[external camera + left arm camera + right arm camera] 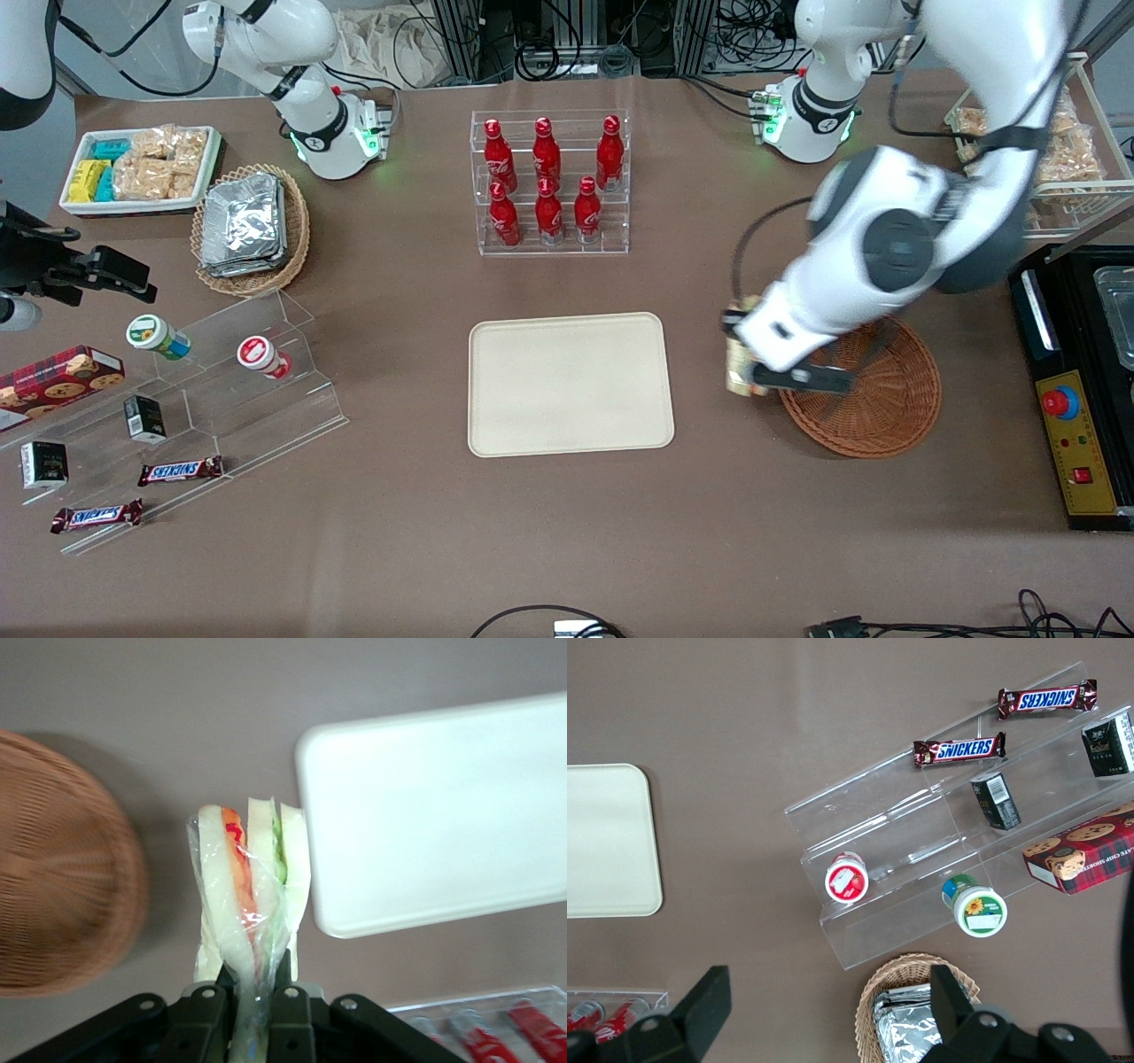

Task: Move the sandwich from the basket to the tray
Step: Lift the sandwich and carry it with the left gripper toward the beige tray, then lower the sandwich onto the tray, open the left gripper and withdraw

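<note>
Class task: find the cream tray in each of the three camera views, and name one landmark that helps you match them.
Front view: the tray lies mid-table, between basket and clear stand.
Left wrist view: tray beside the sandwich held shut in the gripper.
Right wrist view: tray at the edge.
Shared landmark: red bottles.

The tool (254, 992), clamped on the sandwich (251, 895), hangs between basket (886, 403) and tray (570, 383), apparently above bare table.
</note>
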Controlling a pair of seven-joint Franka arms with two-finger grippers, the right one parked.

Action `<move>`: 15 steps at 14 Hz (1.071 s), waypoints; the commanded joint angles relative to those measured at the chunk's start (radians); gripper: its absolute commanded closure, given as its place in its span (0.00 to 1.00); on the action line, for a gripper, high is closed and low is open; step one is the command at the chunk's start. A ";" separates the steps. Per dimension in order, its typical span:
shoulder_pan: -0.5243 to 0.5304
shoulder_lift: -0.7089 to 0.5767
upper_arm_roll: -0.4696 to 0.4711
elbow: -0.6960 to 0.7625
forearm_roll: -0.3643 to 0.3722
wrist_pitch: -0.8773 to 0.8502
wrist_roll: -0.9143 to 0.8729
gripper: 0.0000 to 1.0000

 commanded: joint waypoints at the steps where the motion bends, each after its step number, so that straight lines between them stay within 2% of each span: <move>1: -0.110 0.095 0.011 0.022 0.016 0.083 -0.076 1.00; 5: -0.138 0.220 0.015 0.018 0.019 0.170 -0.087 1.00; 8: -0.132 0.312 0.017 0.006 0.111 0.285 -0.099 1.00; 14: -0.135 0.418 0.023 -0.011 0.120 0.409 -0.116 1.00; 15: -0.135 0.421 0.023 -0.014 0.118 0.421 -0.115 0.94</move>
